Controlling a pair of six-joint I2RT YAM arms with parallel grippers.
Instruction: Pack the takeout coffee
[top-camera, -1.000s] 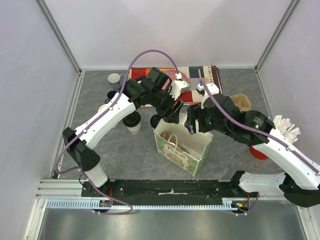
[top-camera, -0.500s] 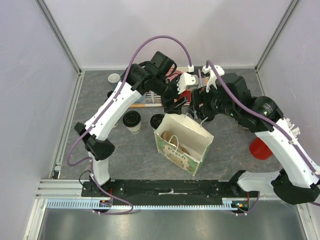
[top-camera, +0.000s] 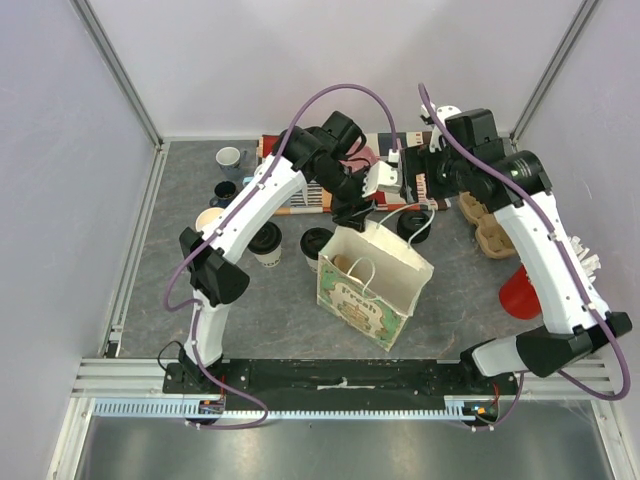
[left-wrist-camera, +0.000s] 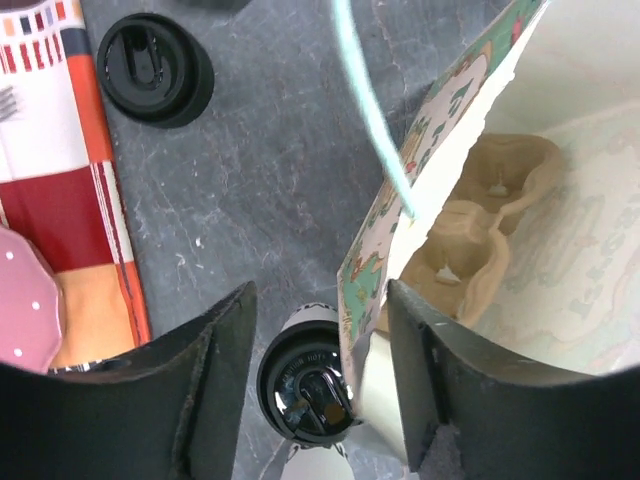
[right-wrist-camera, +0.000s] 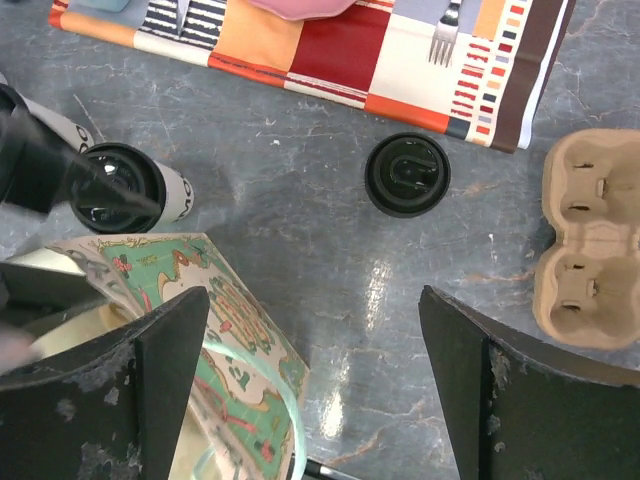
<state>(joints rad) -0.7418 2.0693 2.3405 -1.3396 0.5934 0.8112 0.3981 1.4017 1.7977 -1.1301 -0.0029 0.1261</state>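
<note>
The left claw (left-wrist-camera: 320, 290) hangs open, its fingers either side of the bag's (top-camera: 365, 310) far wall without pinching it. The right claw (right-wrist-camera: 312, 295) gapes wide above the desk (top-camera: 180, 300), just past the bag's far rim. Both lidded cups stand outside the bag, the first cup (top-camera: 316, 242) just beside its far left corner and the second cup (top-camera: 266, 240) nearer the left edge. A black lid (right-wrist-camera: 407, 175) lies beyond the bag, and a tray (left-wrist-camera: 470, 250) sits inside it.
</note>
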